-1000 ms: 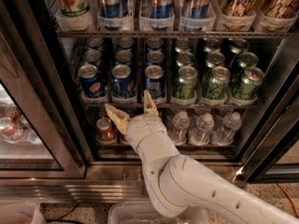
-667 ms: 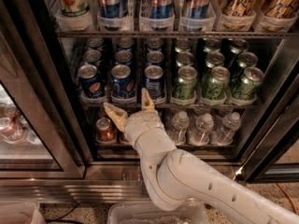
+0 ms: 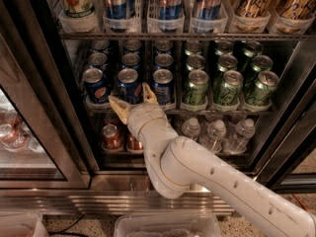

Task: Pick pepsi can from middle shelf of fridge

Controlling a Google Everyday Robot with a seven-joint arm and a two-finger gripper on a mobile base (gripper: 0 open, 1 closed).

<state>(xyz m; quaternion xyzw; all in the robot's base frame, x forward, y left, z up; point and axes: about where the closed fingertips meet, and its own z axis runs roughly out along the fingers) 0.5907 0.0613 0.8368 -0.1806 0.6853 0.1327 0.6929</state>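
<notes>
The fridge (image 3: 59, 127) stands open in front of me. Its middle shelf (image 3: 217, 111) holds three lanes of dark-blue pepsi cans on the left and three lanes of green cans (image 3: 196, 87) on the right. My gripper (image 3: 133, 97) is open at the front edge of this shelf. Its two tan fingers stand on either side of the front pepsi can (image 3: 129, 85) of the second lane, low on its body. Another front pepsi can (image 3: 95, 85) stands to its left and one (image 3: 163, 85) to its right. The white arm rises from the lower right.
The shelf above holds tall slim cans (image 3: 168, 4). The bottom shelf holds red-orange cans (image 3: 111, 136) on the left and water bottles (image 3: 214, 132) on the right. The glass door (image 3: 24, 132) hangs open at the right. A clear plastic bin (image 3: 168, 226) sits below, by the steel base.
The gripper has moved a little forward, so its fingers now reach the front pepsi can of the second lane. The cans have not moved.
</notes>
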